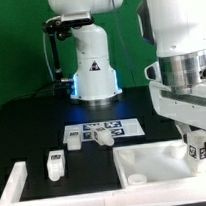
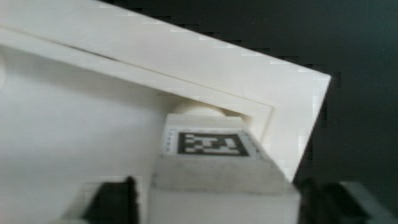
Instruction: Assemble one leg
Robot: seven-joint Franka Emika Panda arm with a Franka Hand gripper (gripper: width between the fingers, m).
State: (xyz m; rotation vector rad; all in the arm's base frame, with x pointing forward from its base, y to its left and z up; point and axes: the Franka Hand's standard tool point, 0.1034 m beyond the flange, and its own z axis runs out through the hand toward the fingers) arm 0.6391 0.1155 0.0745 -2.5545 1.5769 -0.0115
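My gripper [image 1: 197,142] is at the exterior view's right, open around a white leg [image 1: 201,146] that carries a black-and-white tag. The leg is at the far right corner of the white square tabletop [image 1: 146,164]. In the wrist view the leg [image 2: 214,150] sits between my two dark fingers [image 2: 118,202], and its far end meets the inner corner of the tabletop's raised rim [image 2: 214,70]. Whether the leg's end is seated in a hole is hidden. My gripper's midpoint in the wrist view [image 2: 217,205] lies on the leg.
The marker board [image 1: 101,131] lies mid-table before the robot base [image 1: 92,72]. Two loose white legs lie at the left [image 1: 54,166] [image 1: 72,142]. A white L-shaped fence [image 1: 13,185] runs along the front left edge. The table is black.
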